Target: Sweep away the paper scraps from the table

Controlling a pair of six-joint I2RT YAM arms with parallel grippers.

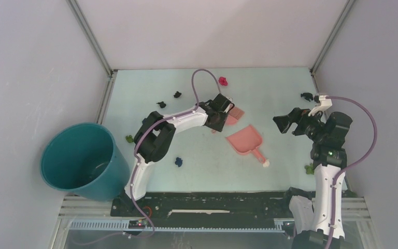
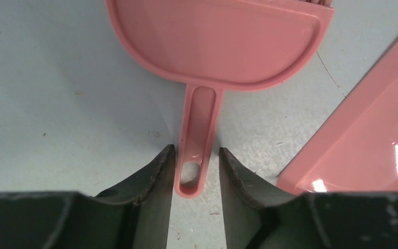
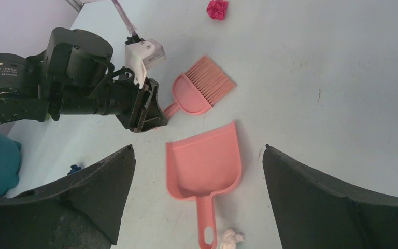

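A salmon-pink brush (image 1: 234,113) lies on the pale mint table (image 1: 150,83). My left gripper (image 1: 220,123) is open; its jaws straddle the end of the brush handle (image 2: 196,140) without clamping it, with a small gap on the right side. A pink dustpan (image 1: 244,139) lies just right of the brush. My right gripper (image 1: 285,123) is wide open and empty, hovering over the table to the right of the dustpan (image 3: 204,161). Paper scraps lie scattered: magenta (image 1: 222,81), black (image 1: 177,94), dark blue (image 1: 178,162), green (image 1: 129,138) and white (image 3: 230,238) by the dustpan handle.
A round teal bucket (image 1: 83,161) stands off the table's left front corner. More scraps sit near the right edge: black (image 1: 306,95) and green (image 1: 309,168). Grey walls with metal rails close in the table on three sides.
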